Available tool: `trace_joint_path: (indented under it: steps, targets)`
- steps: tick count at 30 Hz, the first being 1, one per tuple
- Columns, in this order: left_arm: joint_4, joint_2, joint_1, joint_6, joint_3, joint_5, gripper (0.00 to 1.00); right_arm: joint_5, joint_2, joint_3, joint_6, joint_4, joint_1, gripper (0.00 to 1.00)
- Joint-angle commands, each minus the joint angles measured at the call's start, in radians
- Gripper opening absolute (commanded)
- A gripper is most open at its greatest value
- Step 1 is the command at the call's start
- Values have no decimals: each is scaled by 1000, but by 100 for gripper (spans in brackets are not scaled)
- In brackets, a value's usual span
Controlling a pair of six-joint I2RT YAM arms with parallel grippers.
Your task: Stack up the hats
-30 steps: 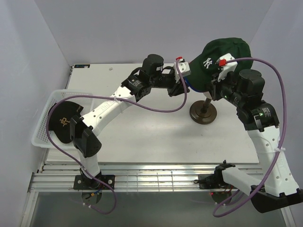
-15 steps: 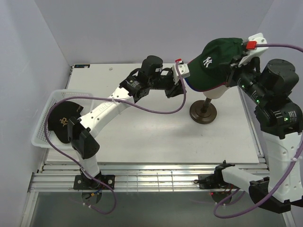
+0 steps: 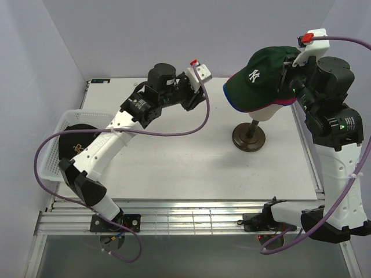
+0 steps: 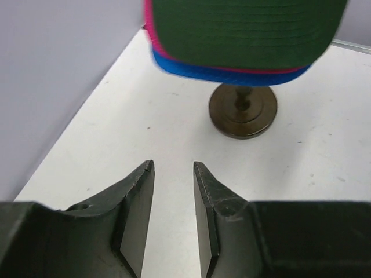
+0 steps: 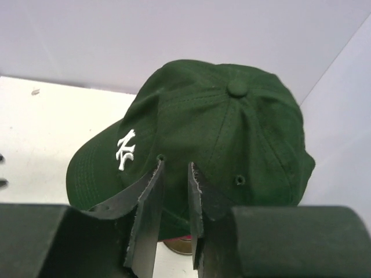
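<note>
The dark green cap with the white NY logo (image 3: 264,72) sits on top of the stack on the mannequin head. The magenta cap's edge (image 3: 285,103) and the royal blue cap's edge (image 3: 232,102) show beneath it. The black cap with the gold emblem (image 3: 78,145) lies in the basket. My left gripper (image 3: 196,99) is open and empty, well left of the brims; its wrist view shows the green brim (image 4: 243,29) over the blue edge (image 4: 232,74) beyond the gripper (image 4: 174,165). My right gripper (image 3: 286,81) is open and empty, close to the green cap's right side (image 5: 232,127), its fingertips apart in the wrist view (image 5: 174,165).
The cream mannequin head (image 3: 262,113) stands on a dark round base (image 3: 249,139), which also shows in the left wrist view (image 4: 242,110). A white mesh basket (image 3: 49,162) sits at the table's left edge. White walls close in at the back and both sides.
My left gripper has drawn back to the left, away from the cap brims. My right arm has risen and moved back to the cap's right side. The green cap stays on the stack.
</note>
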Motion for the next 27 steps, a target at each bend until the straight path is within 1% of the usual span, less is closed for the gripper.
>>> trace_joint_path:
  steps: [1,2,3,4,5,6,8,9,11,12,13,14,15,16,17,18,19,20,21,22,23,24,26,27]
  targets:
    - [-24,-110,77,-46,-38,-81,46,-66,-68,0,-7,24,-1,30]
    - [-27,-118,92,-54,-47,-81,47,-106,-85,-5,-28,23,-1,33]
    - [-26,-133,129,-59,-64,-83,50,-228,-89,-15,-53,20,-1,39]
    - [-21,-139,153,-79,-71,-86,52,-304,-98,-21,-95,17,-1,42]
    - [-17,-145,210,-94,-82,-87,53,-362,-103,-31,-105,15,-1,44]
    - [-12,-161,242,-106,-97,-80,54,-461,-106,-61,-108,24,1,48]
    - [2,-179,311,-137,-120,-57,57,-543,-92,-71,-108,26,1,50]
    - [9,-190,386,-148,-133,-46,58,-600,-79,-68,-105,21,2,51]
    - [23,-222,462,-169,-180,-25,61,-628,-22,-42,-91,17,25,52]
    - [28,-234,535,-168,-199,-20,61,-625,4,-23,-93,-3,42,52]
    - [46,-265,570,-166,-247,-17,62,-596,59,32,-96,-17,103,52]
    - [57,-279,642,-160,-274,-15,62,-555,90,67,-100,-34,152,52]
    - [66,-291,676,-160,-295,-5,62,-448,125,108,-120,-69,203,52]
    - [77,-300,713,-158,-315,3,62,-400,191,191,-127,-85,307,52]
    - [83,-317,745,-158,-352,9,63,-357,223,227,-128,-95,358,52]
    - [89,-325,825,-160,-366,27,63,-285,256,257,-130,-106,399,52]
    - [101,-329,856,-160,-381,40,63,-250,300,273,-128,-103,479,52]
    - [106,-336,883,-163,-400,51,64,-213,316,259,-130,-97,521,53]
    - [109,-334,934,-171,-406,61,64,-100,326,232,-136,-86,559,55]
    - [112,-333,957,-174,-409,78,64,-38,336,188,-156,-56,641,56]
    - [112,-330,995,-177,-412,86,64,17,337,75,-168,-36,677,57]
    - [115,-326,1012,-177,-421,87,64,113,340,14,-179,-17,732,58]
    - [127,-322,1046,-165,-432,83,64,182,360,-93,-220,0,766,59]
    - [133,-319,1054,-156,-449,77,64,255,372,-171,-232,-6,780,59]
